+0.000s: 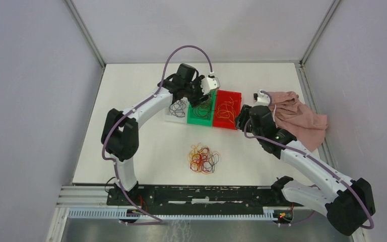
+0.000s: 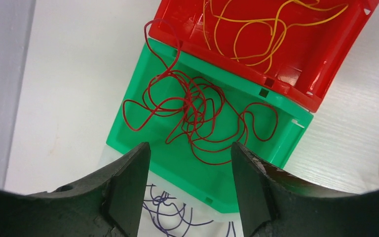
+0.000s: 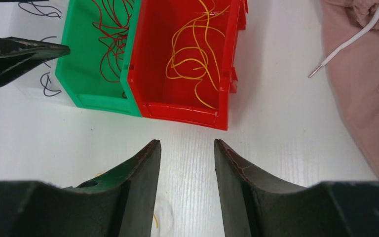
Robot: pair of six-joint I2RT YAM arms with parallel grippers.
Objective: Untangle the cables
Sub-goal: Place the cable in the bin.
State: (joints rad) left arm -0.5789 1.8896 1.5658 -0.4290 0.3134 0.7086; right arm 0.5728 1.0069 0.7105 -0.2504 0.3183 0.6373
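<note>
Red, yellow-orange and dark purple cables (image 1: 203, 159) lie in one tangled clump on the white table (image 1: 131, 96), in front of the bins and between my two arms, well apart from both claws. Behind the clump three small bins stand side by side, touching: a white bin (image 1: 175, 120) on the left, a green bin (image 2: 288, 138) in the middle, a red bin (image 2: 217, 54) on the right. Sorted strands lie loose inside them: purple cables (image 2: 170, 212) in the white bin, red cables (image 2: 197, 111) in the green bin with one loop reaching over its rim beside the red bin, and yellow cables (image 2: 261, 29) in the red bin. My left claw (image 2: 190, 145) hangs over the edge where the green bin meets the white bin, its jaws wide apart with nothing between them. My right claw (image 3: 186, 143) hovers at the right side of the red bin, its jaws parted to a narrower gap, also holding nothing. A pink cloth (image 1: 297, 118) lies crumpled at the right edge of the table, beside my right arm, and its white drawstring (image 3: 348, 42) trails onto the table surface.
</note>
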